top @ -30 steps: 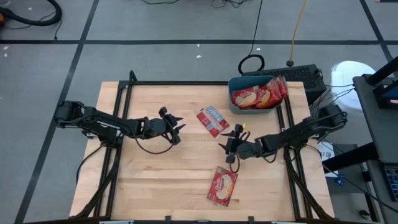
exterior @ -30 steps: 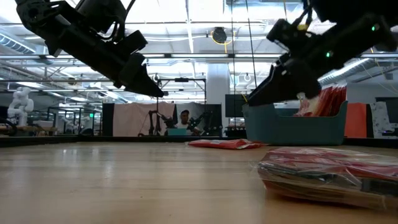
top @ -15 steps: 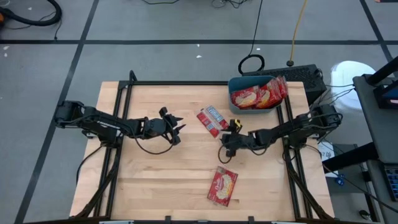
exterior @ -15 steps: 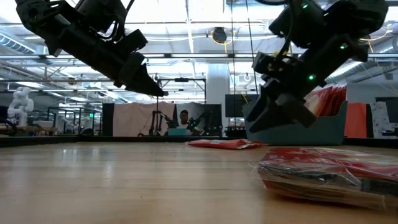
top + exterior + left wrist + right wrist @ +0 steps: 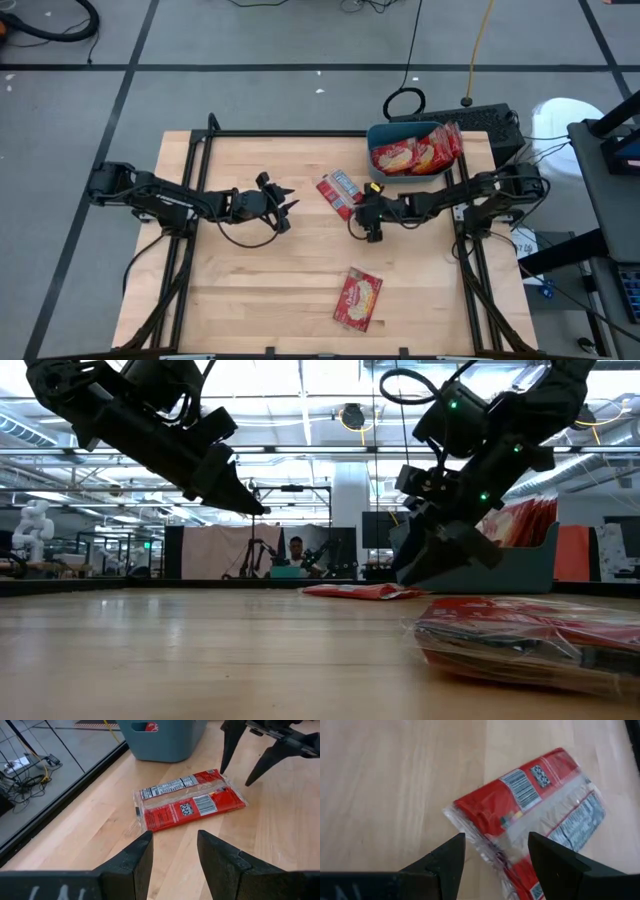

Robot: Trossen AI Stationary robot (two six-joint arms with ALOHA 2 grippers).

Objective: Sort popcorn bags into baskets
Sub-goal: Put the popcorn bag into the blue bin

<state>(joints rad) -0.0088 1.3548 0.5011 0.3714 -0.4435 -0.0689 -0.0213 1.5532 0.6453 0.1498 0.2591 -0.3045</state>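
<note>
Jaws spread and empty, the right gripper hung just above a label-side-up popcorn bag lying beside the teal bin, which held more bags. The left gripper, jaws also parted, waited farther from the bin, and another bag lay well apart from it.

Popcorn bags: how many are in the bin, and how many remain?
Done: several bags, count unclear, stand in the blue bin. In hand: nothing gripped; the right pincer hangs open over the label-side-up bag. Left: that bag and the picture-side-up bag. The left pincer waits open.
</note>
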